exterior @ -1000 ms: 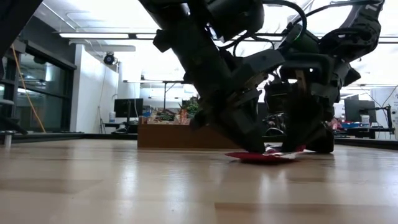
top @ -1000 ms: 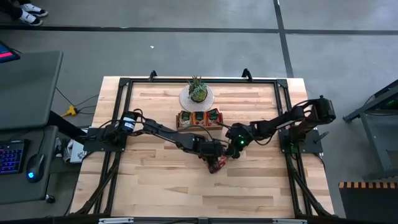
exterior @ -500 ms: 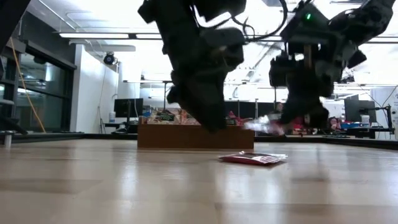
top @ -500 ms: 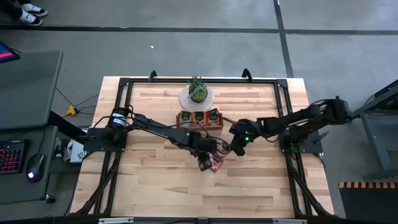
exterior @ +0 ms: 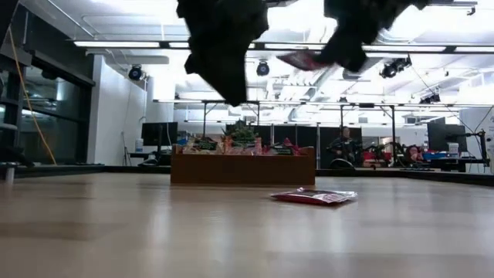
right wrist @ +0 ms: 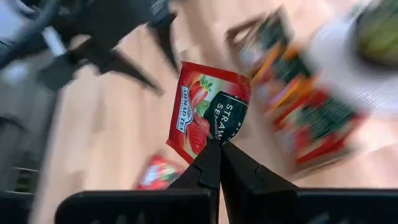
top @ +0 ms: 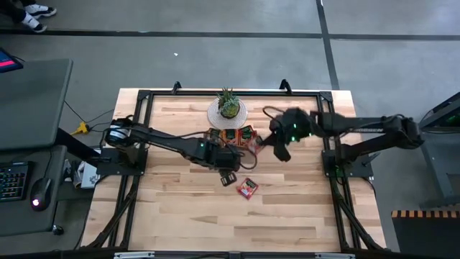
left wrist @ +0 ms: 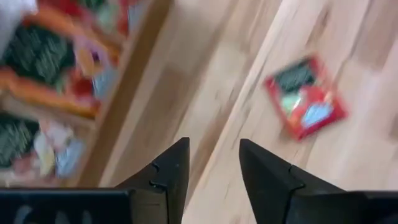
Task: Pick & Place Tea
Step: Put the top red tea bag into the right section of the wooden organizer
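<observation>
- Above the tray (top: 213, 134), the right gripper (right wrist: 219, 148) is carrying a red sachet (right wrist: 208, 112), fingers pinched tight on its lower edge
- Next it is needing a free slot to lower into; the compartments look nearly full, though blur hides gaps
- Beside it, the left gripper (left wrist: 212, 167) is hovering empty, fingers apart, over bare table (top: 180, 208) between tray and a second sachet (top: 247, 188)
- Behind the tray, a plant (top: 228, 105) is crowding the approach

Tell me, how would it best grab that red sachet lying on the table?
The sachet lies flat on the wood, so likely from straight above, pinching one edge or corner. The open left gripper hangs close by; the right gripper already holds another sachet.
</observation>
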Motion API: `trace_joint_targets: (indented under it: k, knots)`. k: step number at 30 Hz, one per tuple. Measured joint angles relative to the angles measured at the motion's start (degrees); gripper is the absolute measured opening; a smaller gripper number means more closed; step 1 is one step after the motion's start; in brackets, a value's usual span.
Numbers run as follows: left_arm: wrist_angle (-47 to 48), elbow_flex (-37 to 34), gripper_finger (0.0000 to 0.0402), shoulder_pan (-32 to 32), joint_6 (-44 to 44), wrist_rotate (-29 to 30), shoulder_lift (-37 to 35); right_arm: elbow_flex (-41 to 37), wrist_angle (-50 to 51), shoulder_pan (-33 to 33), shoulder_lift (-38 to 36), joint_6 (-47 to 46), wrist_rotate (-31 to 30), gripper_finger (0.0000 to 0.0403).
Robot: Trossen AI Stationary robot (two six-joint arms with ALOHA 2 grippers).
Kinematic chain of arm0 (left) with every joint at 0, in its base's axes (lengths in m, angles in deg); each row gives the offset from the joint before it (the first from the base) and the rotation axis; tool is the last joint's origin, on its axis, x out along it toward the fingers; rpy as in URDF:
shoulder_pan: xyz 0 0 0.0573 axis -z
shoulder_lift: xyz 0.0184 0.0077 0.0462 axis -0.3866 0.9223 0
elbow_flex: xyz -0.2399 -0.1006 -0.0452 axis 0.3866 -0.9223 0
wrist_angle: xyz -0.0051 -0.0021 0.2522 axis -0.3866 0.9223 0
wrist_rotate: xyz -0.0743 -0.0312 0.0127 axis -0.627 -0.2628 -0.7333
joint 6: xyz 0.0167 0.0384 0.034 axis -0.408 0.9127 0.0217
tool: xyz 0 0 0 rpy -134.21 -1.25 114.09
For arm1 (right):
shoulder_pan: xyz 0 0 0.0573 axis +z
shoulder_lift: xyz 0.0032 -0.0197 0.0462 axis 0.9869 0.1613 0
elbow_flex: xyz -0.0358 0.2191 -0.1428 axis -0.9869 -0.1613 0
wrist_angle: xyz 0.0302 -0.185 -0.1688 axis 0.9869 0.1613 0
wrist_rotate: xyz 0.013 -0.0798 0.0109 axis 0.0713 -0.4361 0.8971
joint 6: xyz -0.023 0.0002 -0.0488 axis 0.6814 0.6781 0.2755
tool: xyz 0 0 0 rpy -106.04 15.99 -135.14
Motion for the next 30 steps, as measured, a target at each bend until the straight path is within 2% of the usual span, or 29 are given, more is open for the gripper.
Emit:
trace_joint_targets:
  k: [7,9,11,14,16,18,20,23,25,30]
  knots:
    - [3.05,0.23,0.0138,-0.02,-0.33,4.82,-3.50,18.47,18.49,-4.90,7.05,23.90,-6.52,0.0000]
    - [6.71,-0.15,0.0138,0.00,-0.33,6.58,-5.14,22.25,21.43,-5.58,9.33,28.85,-8.06,0.0000]
    - [4.74,0.39,0.0138,-0.14,-0.64,8.28,-5.77,25.39,23.63,-5.90,11.71,32.35,-9.40,0.0000]
    - [9.54,-0.22,0.0138,-0.36,-0.77,10.64,-8.49,29.17,26.06,-5.86,15.58,37.39,-11.38,0.0000]
    - [6.49,-0.40,0.0138,-0.44,-1.02,11.90,-9.67,30.64,27.36,-5.76,18.43,40.08,-13.06,0.0000]
    - [9.07,-2.99,0.0138,-0.42,-1.16,12.68,-11.78,31.25,27.33,-5.72,21.05,42.00,-14.50,0.0000]
    - [3.84,-5.20,0.0138,-0.43,-1.65,12.17,-13.02,31.24,27.65,-5.72,23.66,43.49,-15.58,0.0000]
    - [2.60,-10.82,0.0138,-0.42,-2.72,11.75,-15.98,31.24,27.68,-5.72,27.49,45.02,-16.68,0.0000]
    - [-2.92,-14.32,0.0138,-0.42,-3.55,10.53,-17.71,31.24,27.55,-5.72,29.78,45.87,-17.47,0.0000]
    - [-8.50,-22.61,0.0138,-0.42,-6.50,7.84,-21.55,31.24,26.71,-5.72,33.75,46.60,-17.59,0.0000]
